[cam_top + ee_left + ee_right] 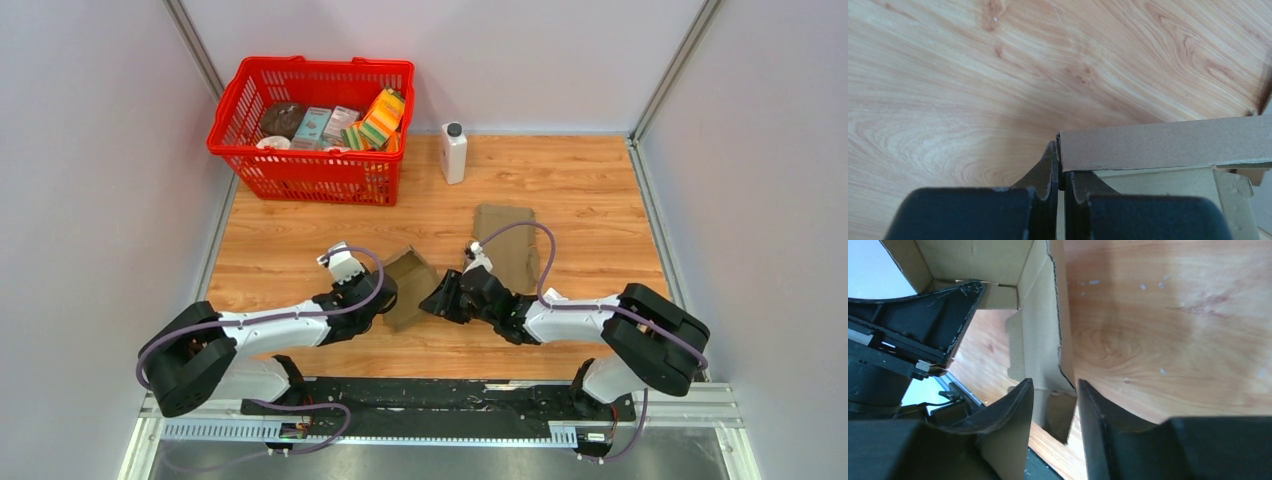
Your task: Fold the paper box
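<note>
The paper box (410, 285) is a brown cardboard piece, partly folded, standing on the wooden table between the two arms. My left gripper (387, 294) is shut on the box's left wall; in the left wrist view its fingertips (1052, 165) pinch the end of the cardboard edge (1168, 142). My right gripper (438, 298) is at the box's right side. In the right wrist view it (1054, 390) stands open, its jaws apart on either side of a cardboard flap (1040, 330). The left gripper (923, 325) shows there inside the box's far corner.
A flat cardboard sheet (505, 245) lies just behind the right arm. A white bottle (453, 152) stands at the back centre. A red basket (310, 172) with several packets sits at the back left. Grey walls close in both sides.
</note>
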Robot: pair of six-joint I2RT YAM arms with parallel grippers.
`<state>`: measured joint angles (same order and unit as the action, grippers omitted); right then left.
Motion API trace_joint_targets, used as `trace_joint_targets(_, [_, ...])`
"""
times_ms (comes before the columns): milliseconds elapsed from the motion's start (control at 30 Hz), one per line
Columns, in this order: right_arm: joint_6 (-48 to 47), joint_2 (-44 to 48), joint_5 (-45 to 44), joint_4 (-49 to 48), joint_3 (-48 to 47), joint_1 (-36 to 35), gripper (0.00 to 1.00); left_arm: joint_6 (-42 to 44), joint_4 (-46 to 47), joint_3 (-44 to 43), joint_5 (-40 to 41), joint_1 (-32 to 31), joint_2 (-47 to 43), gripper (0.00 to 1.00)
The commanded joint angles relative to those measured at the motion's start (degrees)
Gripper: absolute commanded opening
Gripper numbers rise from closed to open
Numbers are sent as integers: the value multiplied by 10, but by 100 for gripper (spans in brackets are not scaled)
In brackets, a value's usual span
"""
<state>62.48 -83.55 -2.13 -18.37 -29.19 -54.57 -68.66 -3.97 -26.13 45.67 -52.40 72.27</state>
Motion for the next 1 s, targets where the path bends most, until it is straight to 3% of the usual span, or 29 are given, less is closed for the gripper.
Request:
trace_joint_targets(0, [5, 6, -16, -13, -21, -15, 30, -70, -75, 11, -96, -4, -20, 0])
trace_joint_targets(67, [-11, 15, -34, 39, -39, -17, 20, -82, -64, 20, -110, -4, -35, 1])
trace_joint_targets(133, [-46, 37, -60, 113, -67, -17, 8, -79, -54, 26, -136, -4, -48, 20])
trace_joint_targets(167, [-56, 45, -71, 143, -79, -17, 5, -61, -37, 35, -147, -4, -65, 36])
trace_joint_targets(200, [-74, 56, -86, 175, -93, -14, 1, -49, -28, 42, -172, -4, -77, 42])
trace_joint_targets(367, [-248, 54, -98, 455, -241, 15, 0, 17, 15, 105, -271, -4, -205, 61])
trace_joint_targets(500, [-397, 40, -92, 607, -334, 22, 0, 63, -11, 138, -372, -4, -333, 60])
trace_joint_targets(600, [-481, 16, -80, 735, -410, 22, 0, 105, -98, 129, -391, -4, -439, 57])
trace_joint_targets(733, [-524, -4, -116, 895, -463, 10, 0, 163, -267, 61, -329, -3, -553, 56])
trace_joint_targets(833, [-544, -13, -122, 932, -485, -12, 4, 197, -326, 23, -267, -2, -583, 57])
trace_joint_targets(967, [-541, -100, -151, 971, -558, -57, 4, 234, -336, -9, -246, 5, -561, 59])
